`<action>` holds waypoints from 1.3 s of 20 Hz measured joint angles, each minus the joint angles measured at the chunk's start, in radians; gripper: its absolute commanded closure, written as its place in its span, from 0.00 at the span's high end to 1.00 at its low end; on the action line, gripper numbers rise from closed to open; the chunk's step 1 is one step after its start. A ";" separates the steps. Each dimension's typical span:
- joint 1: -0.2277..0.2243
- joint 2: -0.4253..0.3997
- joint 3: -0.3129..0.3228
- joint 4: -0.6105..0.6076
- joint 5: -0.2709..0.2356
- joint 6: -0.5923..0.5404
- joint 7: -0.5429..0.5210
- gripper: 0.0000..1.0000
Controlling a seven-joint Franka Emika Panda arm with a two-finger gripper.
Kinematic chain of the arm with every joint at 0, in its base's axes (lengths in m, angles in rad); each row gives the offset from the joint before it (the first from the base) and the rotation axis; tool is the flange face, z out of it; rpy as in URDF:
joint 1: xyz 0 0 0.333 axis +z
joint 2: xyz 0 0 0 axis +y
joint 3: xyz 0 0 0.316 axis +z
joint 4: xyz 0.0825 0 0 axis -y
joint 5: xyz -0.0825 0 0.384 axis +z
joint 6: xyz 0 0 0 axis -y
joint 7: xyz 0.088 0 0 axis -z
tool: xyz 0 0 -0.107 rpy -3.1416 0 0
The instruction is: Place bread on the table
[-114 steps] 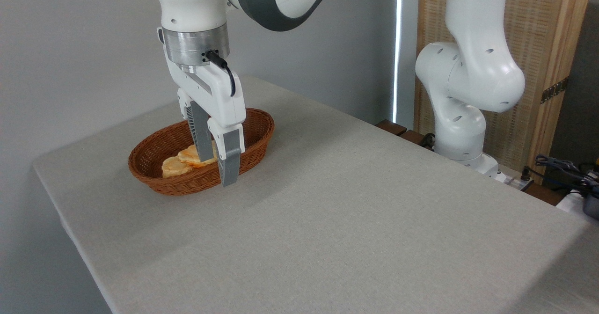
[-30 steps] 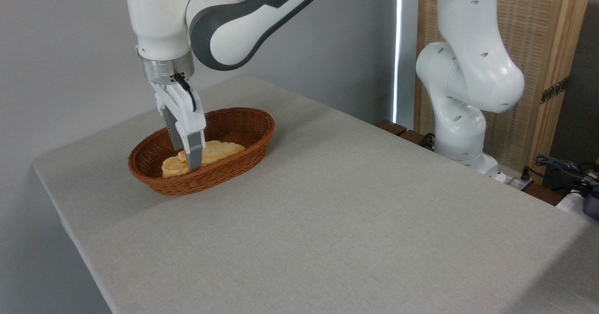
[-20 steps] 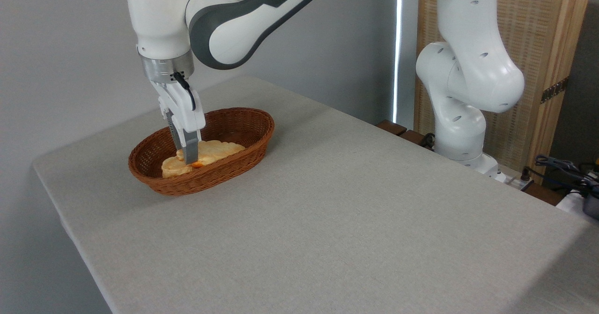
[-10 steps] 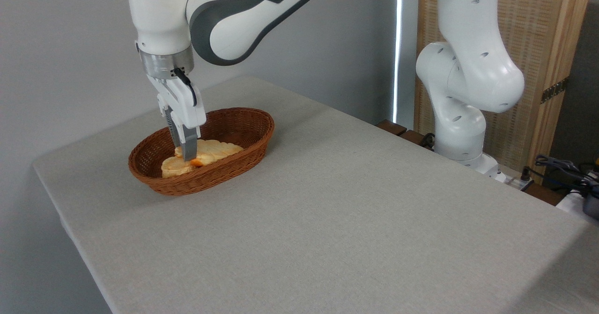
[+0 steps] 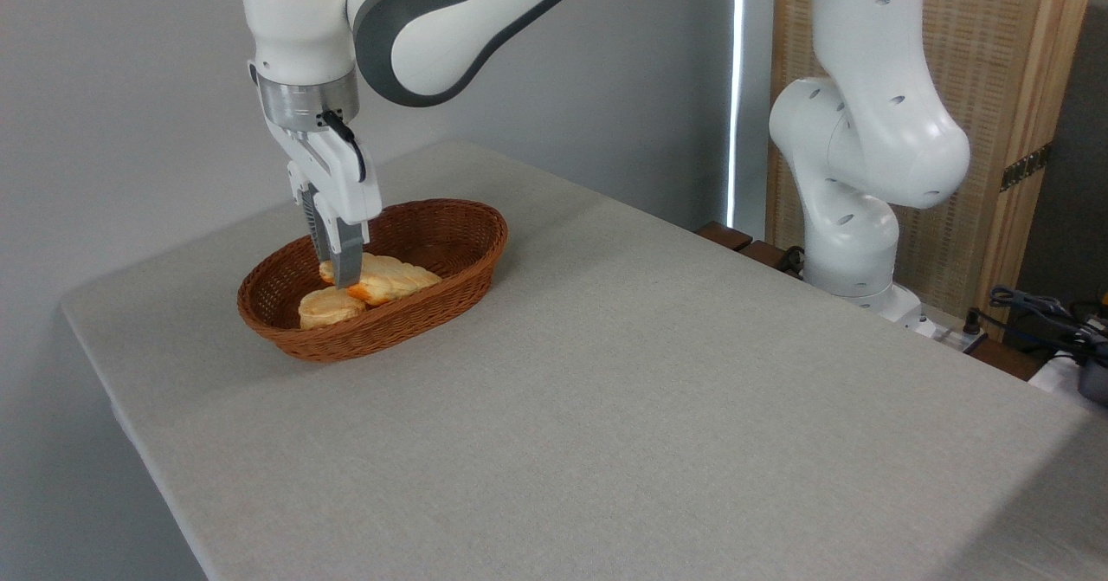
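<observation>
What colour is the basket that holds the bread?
The basket is reddish-brown woven wicker, seen clearly in the fixed camera view.

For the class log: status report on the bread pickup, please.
Pincer shut on bread, one end raised inside basket. Small bun alongside. Table open for placing.

My near finger covers part of the left end of the bread, and my far finger is mostly hidden behind it. The basket wall hides the underside of the bread and of the bun, so I cannot tell whether the loaf touches the basket floor. My upper arm runs off the top edge. The table is cut off at the bottom and right.
</observation>
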 measured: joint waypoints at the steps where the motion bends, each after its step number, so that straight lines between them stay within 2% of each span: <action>1: 0.001 -0.004 0.001 0.000 0.000 0.000 0.000 0.40; 6: 0.007 -0.044 0.012 0.000 -0.007 -0.010 -0.003 0.40; 9: 0.011 -0.078 0.052 0.000 -0.022 -0.040 -0.004 0.40; 19: 0.015 -0.177 0.196 0.001 -0.026 -0.093 -0.003 0.41; 21: 0.015 -0.189 0.220 0.001 -0.026 -0.096 -0.003 0.49; 25: 0.016 -0.210 0.256 0.001 -0.026 -0.101 -0.001 0.57; 26: 0.016 -0.210 0.256 0.001 -0.026 -0.101 -0.001 0.66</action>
